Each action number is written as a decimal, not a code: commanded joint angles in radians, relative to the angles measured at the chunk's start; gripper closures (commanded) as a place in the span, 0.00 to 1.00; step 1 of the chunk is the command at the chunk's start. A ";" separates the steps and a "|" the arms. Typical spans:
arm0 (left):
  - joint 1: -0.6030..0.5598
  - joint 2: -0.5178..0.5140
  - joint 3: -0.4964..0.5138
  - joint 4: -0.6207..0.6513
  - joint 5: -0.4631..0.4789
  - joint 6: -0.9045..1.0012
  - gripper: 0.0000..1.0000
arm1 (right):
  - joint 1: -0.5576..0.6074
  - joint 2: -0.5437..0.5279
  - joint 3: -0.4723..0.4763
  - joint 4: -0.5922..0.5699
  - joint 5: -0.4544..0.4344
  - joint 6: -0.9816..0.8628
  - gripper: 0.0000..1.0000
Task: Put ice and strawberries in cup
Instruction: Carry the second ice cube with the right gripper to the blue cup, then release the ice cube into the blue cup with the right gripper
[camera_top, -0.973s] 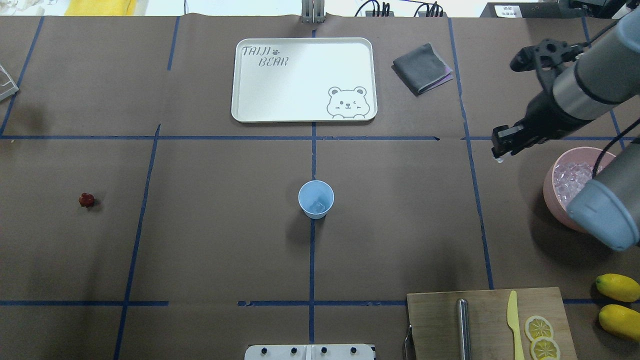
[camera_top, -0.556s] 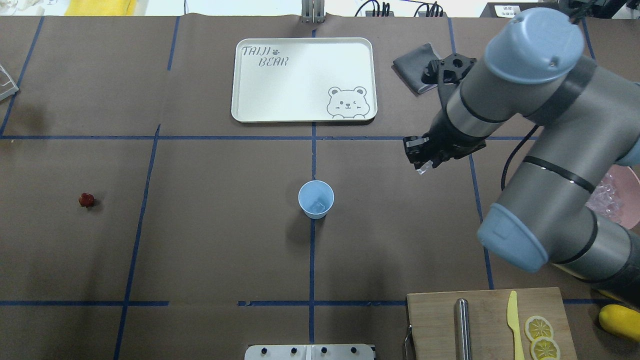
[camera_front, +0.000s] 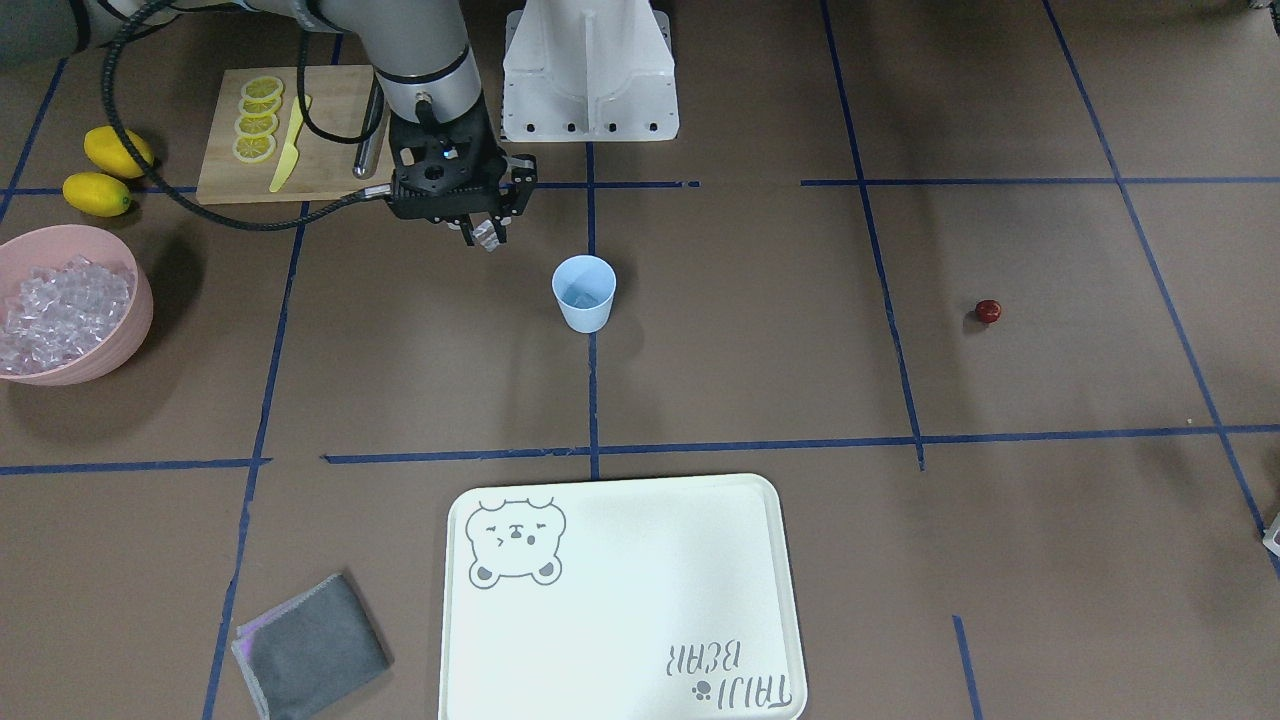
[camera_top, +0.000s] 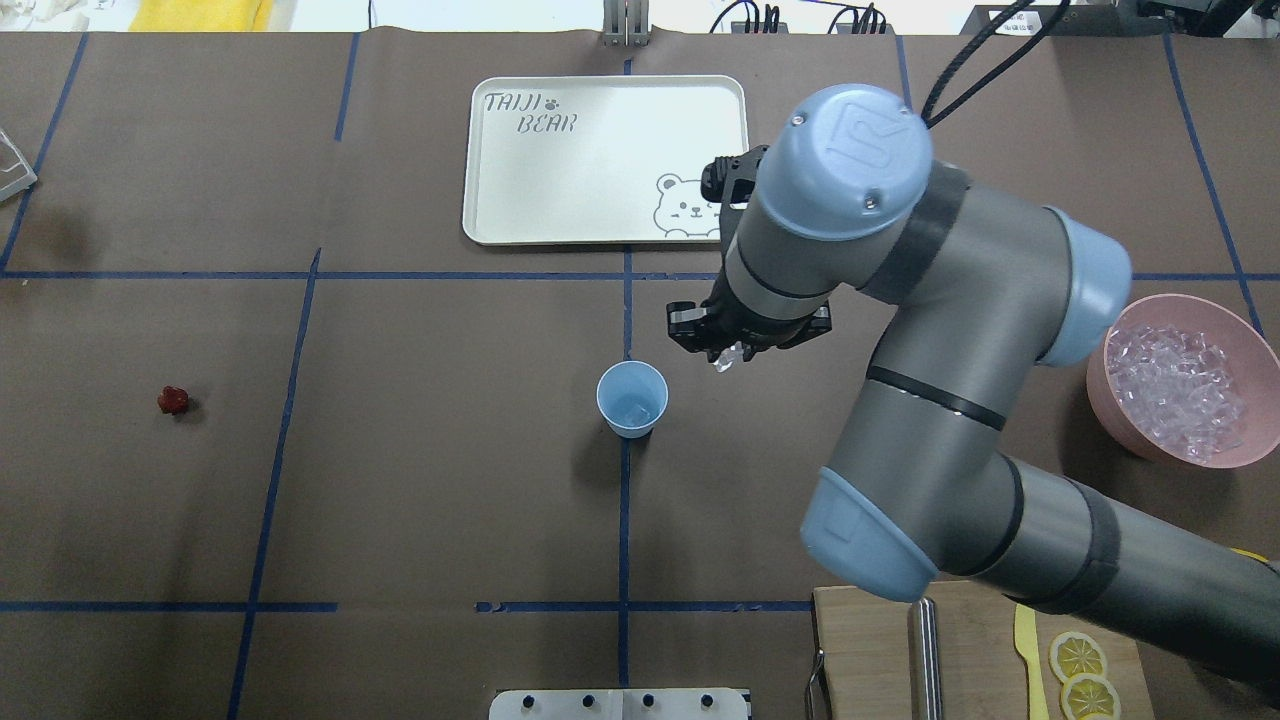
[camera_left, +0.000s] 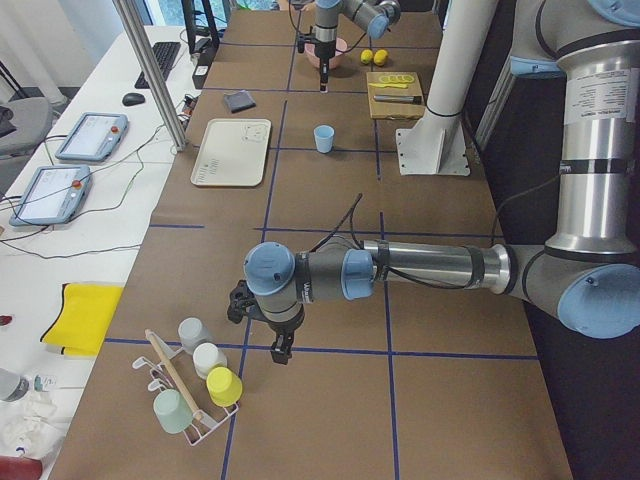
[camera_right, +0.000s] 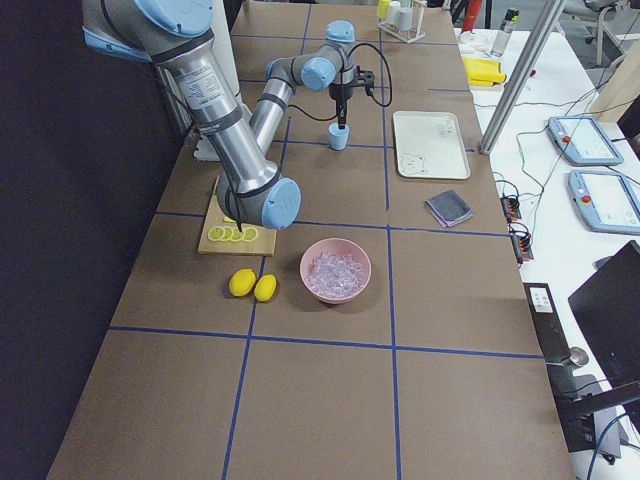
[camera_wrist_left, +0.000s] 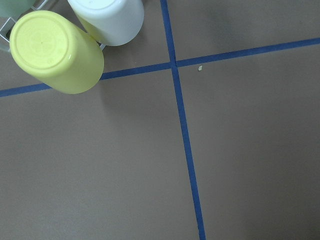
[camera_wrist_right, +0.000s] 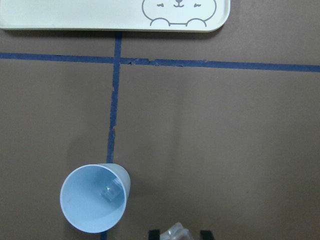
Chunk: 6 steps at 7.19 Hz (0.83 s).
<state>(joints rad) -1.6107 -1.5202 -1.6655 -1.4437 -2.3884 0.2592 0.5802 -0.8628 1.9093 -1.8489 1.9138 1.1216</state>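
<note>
The pale-blue cup (camera_top: 632, 398) stands upright at the table's centre, also in the front view (camera_front: 584, 292) and the right wrist view (camera_wrist_right: 95, 205), with one ice cube (camera_wrist_right: 111, 190) inside. My right gripper (camera_top: 727, 358) is shut on a clear ice cube (camera_wrist_right: 178, 232) and hangs above the table just right of the cup, apart from it. More ice (camera_top: 1180, 385) fills the pink bowl (camera_top: 1097, 380) at the right. The strawberry (camera_top: 173, 400) lies alone far left. My left gripper (camera_left: 281, 355) shows only in the exterior left view; I cannot tell its state.
A white bear tray (camera_top: 600, 160) lies beyond the cup. A grey cloth (camera_front: 312, 645) lies beside it. A cutting board (camera_front: 225, 180) with lemon slices and a knife, and two lemons (camera_front: 118, 150), sit near the robot's base. A rack of cups (camera_left: 195, 395) stands by the left gripper.
My right arm has swung left from the pink bowl toward the cup, carrying the ice cube. The cup and the strawberry have not moved.
</note>
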 joint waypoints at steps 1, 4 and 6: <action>0.000 0.000 0.003 0.000 0.000 0.000 0.00 | -0.049 0.086 -0.090 -0.001 -0.041 0.049 0.99; 0.000 0.000 0.004 0.000 0.000 0.000 0.00 | -0.117 0.143 -0.199 0.005 -0.117 0.087 0.99; 0.000 0.000 0.004 0.000 0.000 0.000 0.00 | -0.134 0.146 -0.229 0.007 -0.134 0.089 0.99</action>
<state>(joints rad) -1.6107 -1.5202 -1.6614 -1.4435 -2.3884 0.2592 0.4570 -0.7199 1.7019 -1.8439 1.7887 1.2077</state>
